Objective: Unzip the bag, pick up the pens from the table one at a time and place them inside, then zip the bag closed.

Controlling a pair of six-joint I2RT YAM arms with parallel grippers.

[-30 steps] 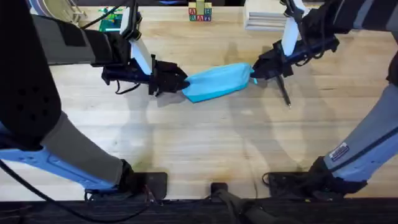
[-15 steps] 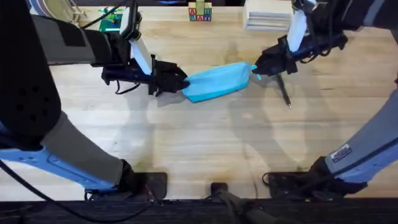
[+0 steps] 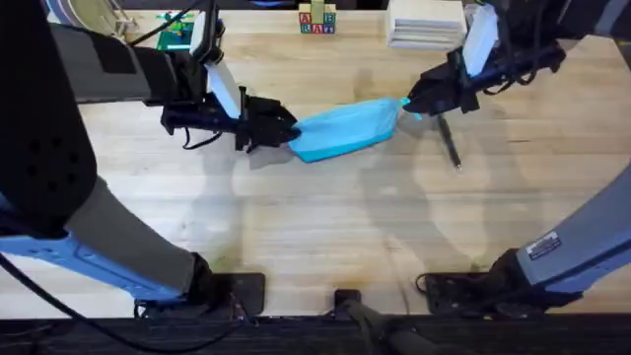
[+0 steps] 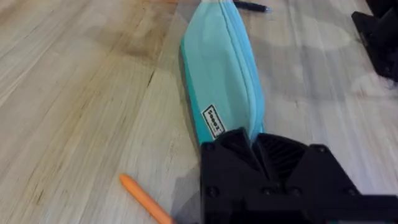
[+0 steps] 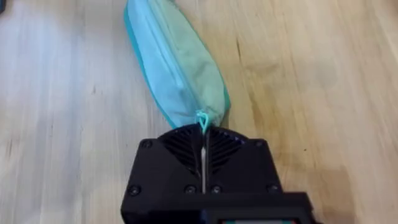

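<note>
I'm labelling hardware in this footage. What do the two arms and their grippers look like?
Both arms are black near the table with long grey links rising toward the camera; the right arm's link bears a small white label. Each wrist carries a white block. The left gripper and right gripper are black, angular, with ribbed plastic bodies and visible screws. A thin black cable loops under the left wrist.

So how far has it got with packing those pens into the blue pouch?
Barely begun. The bag looks zipped shut along its top. In hand: the left gripper clamps one end of it, and the right gripper is shut on the teal pull at the other end, ready to unzip. Left: the black pen and orange pen lie on the table, then zipping up.
</note>
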